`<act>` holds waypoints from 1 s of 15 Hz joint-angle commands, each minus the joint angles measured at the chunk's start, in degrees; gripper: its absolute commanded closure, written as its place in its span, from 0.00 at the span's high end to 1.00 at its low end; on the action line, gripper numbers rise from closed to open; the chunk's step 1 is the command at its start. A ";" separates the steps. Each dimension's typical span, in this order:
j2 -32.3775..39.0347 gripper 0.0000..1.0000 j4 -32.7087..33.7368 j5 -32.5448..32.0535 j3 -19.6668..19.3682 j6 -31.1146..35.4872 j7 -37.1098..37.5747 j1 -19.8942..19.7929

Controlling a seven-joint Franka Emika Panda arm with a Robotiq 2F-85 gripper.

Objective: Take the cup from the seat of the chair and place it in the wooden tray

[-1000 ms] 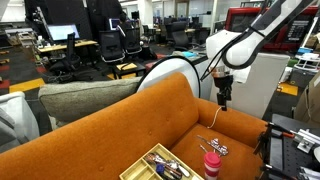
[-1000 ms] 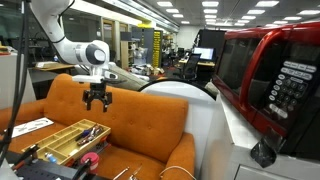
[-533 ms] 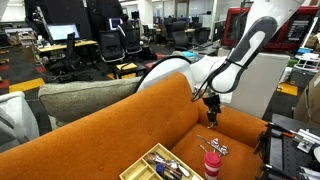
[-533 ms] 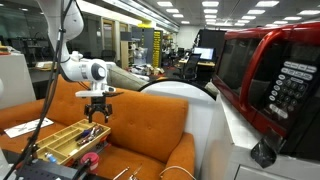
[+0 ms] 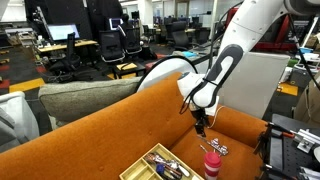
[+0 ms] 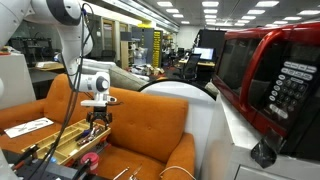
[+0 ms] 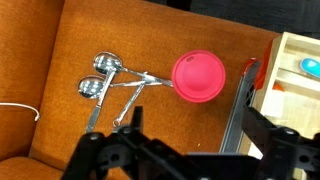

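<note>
The pink cup (image 7: 200, 77) stands on the seat of the orange chair (image 5: 110, 125), seen from above in the wrist view. It also shows in both exterior views (image 5: 212, 163) (image 6: 88, 158). The wooden tray (image 5: 158, 165) (image 6: 62, 146) lies on the seat beside the cup, with small coloured objects in its compartments; its corner shows in the wrist view (image 7: 300, 70). My gripper (image 7: 195, 118) is open and empty. It hangs over the seat above the cup, apart from it, in both exterior views (image 5: 200, 126) (image 6: 97, 122).
Metal measuring spoons (image 7: 108, 80) lie on the seat touching the cup. A thin white cable (image 7: 15, 108) crosses the cushion. A grey-beige armchair (image 5: 70, 98) stands behind the orange chair. A red microwave (image 6: 270, 75) is at the near side.
The arm has come down and swung in over the seat. The gripper is lower and closer to the cup and tray, still open.
</note>
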 commanded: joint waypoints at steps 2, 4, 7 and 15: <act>-0.01 1.00 0.20 0.31 -0.24 -0.22 -0.23 0.17; -0.01 1.00 0.20 0.31 -0.22 -0.25 -0.23 0.17; -0.01 1.00 0.21 0.31 -0.21 -0.28 -0.23 0.17; 13.75 1.00 13.29 6.21 1.53 -3.57 -2.87 -2.54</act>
